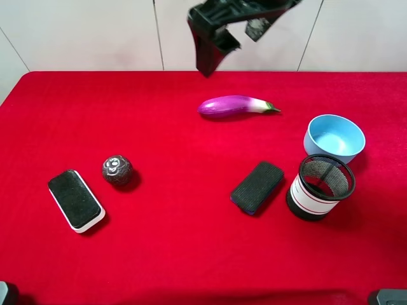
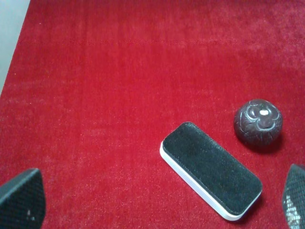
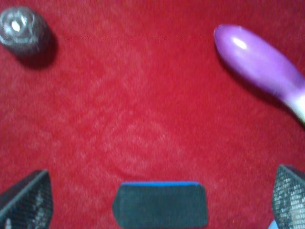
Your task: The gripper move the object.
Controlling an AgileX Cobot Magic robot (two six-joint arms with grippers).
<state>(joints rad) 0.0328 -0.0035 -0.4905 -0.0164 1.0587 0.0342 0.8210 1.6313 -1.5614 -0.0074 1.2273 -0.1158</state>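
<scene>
From the high camera: right gripper [image 1: 219,47] raised high above the table, jaws spread, holding nothing. Ball [image 1: 117,169] resting on the red cloth [image 1: 191,254] at the left, just beside the white-edged eraser [image 1: 75,199].

At the left wrist: fingertips [image 2: 21,200] far apart, hanging short of ball [image 2: 258,122] and eraser [image 2: 211,169].

At the right wrist: fingertips [image 3: 28,198] wide, empty; ball [image 3: 23,28] well apart.

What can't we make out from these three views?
- Mesh cup contents: overhead view, mesh wall and angle hide the inside.
- Blue-edged eraser: right wrist view, cut off by frame edge.
- Eggplant stem end: right wrist view, cut off and blurred.
</scene>
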